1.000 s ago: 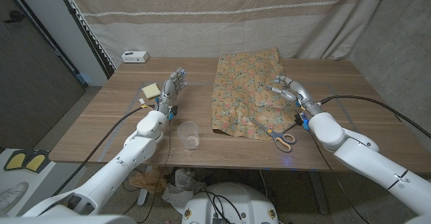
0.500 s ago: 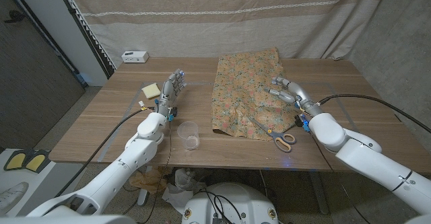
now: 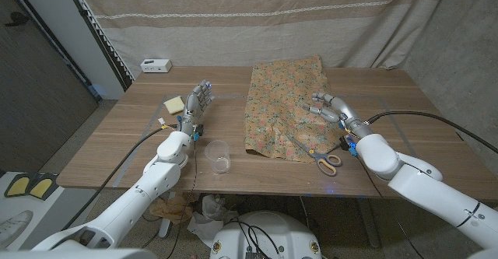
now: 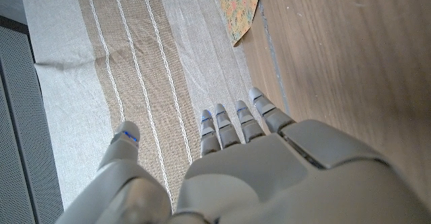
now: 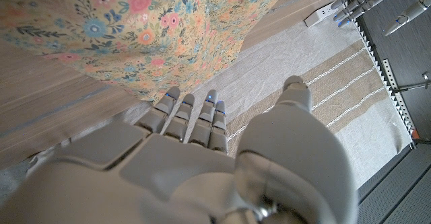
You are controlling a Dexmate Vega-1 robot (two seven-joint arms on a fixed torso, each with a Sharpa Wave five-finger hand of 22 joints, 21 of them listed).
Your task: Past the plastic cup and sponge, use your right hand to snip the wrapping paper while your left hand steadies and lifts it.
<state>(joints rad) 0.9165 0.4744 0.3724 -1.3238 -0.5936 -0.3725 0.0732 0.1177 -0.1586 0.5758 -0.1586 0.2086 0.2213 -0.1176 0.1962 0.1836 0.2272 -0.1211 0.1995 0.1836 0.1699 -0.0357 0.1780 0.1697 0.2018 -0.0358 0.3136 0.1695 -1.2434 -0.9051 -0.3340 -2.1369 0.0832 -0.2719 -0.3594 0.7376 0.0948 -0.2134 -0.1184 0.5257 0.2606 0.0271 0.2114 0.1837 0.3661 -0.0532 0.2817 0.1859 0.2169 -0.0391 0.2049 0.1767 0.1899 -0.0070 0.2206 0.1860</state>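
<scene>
A sheet of floral wrapping paper (image 3: 280, 103) lies on the table's middle right, and it shows too in the right wrist view (image 5: 135, 29) and at the left wrist view's edge (image 4: 241, 5). Orange-handled scissors (image 3: 319, 155) lie on its near right corner. My right hand (image 3: 331, 106) hovers over the paper's right edge, fingers apart, holding nothing. My left hand (image 3: 199, 100) stands open left of the paper, fingers forward, empty. A clear plastic cup (image 3: 218, 156) stands near the front edge. A yellow sponge (image 3: 174, 104) lies just left of the left hand.
A small white box (image 3: 156, 64) sits at the table's far left corner. A striped curtain (image 3: 257, 18) hangs behind the table (image 3: 117, 138). Black cables run along both arms.
My right hand has drifted slightly left over the paper's edge. My left hand has barely moved. Paper, scissors, cup and sponge have not moved.
</scene>
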